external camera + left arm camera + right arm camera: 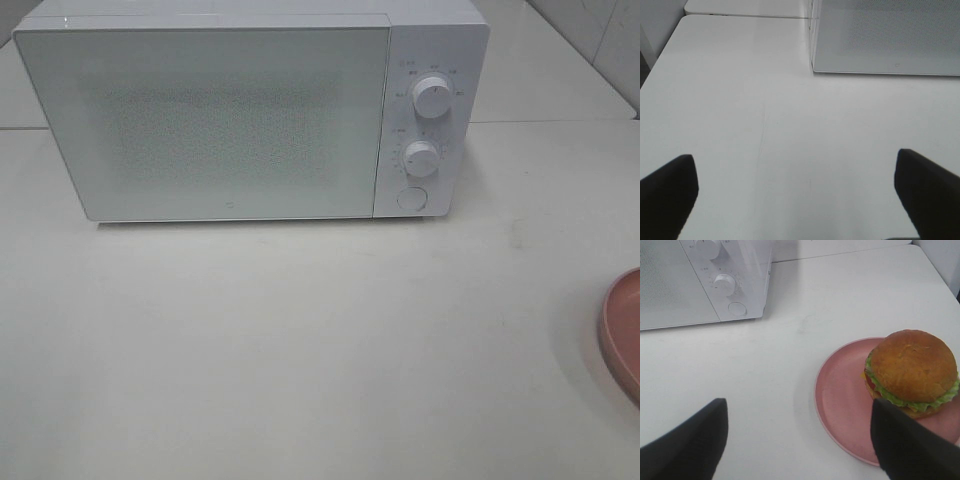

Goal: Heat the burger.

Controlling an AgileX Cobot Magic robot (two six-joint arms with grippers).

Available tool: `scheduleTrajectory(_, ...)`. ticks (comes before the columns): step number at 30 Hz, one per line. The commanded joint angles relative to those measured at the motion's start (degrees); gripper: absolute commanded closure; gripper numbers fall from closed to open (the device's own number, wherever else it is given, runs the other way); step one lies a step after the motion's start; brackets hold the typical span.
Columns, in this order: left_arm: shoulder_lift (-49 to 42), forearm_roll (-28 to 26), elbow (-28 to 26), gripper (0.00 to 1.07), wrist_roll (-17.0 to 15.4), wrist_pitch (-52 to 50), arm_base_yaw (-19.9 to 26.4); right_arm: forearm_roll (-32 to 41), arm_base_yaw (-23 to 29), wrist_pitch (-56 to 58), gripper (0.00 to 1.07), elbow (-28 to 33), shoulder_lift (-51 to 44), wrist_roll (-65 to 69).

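White table (pixel 300 350) fills the exterior high view, bare thru the middle; seam between two tabletops visible at the far side in the left wrist view.

White microwave (pixel 250 110) sits at the back of the table, door (pixel 200 120) closed, speckled window panel in it. Control strip on its right side: upper dial (pixel 432 97), lower dial (pixel 422 158), round button (pixel 411 198) at the bottom. Same controls show in the right wrist view, w/ the microwave well apart from the plate.

Pink plate (pixel 845 400), shallow & round, lies on the table to the right of the microwave & nearer the front; only its left rim shows at the right edge of the exterior high view (pixel 622 330).

Burger (pixel 912 372) stands on the plate, toward the plate's side away from the microwave: glossy brown domed bun, green lettuce frill, bit of red & yellow under it. Upright, nothing touching it.

Right gripper (pixel 800 445): dark fingers spread wide, nothing between them, hovering over the table just beside the plate; one fingertip (pixel 910 445) overlaps the plate rim in view, contact can't be told.

Left gripper (pixel 795 195): fingers spread fully, empty, over bare table near the microwave's front left corner.
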Motion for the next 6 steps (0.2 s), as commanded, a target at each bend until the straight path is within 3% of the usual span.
scheduleTrajectory(1, -0.97, -0.17, 0.23, 0.06, 0.06, -0.69, 0.11, 0.00, -0.34, 0.06, 0.32, 0.06, -0.92, -0.40)
scheduleTrajectory(6, -0.97, -0.17, 0.23, 0.06, 0.06, -0.69, 0.11, 0.00, -0.34, 0.06, 0.32, 0.06, -0.92, -0.40)
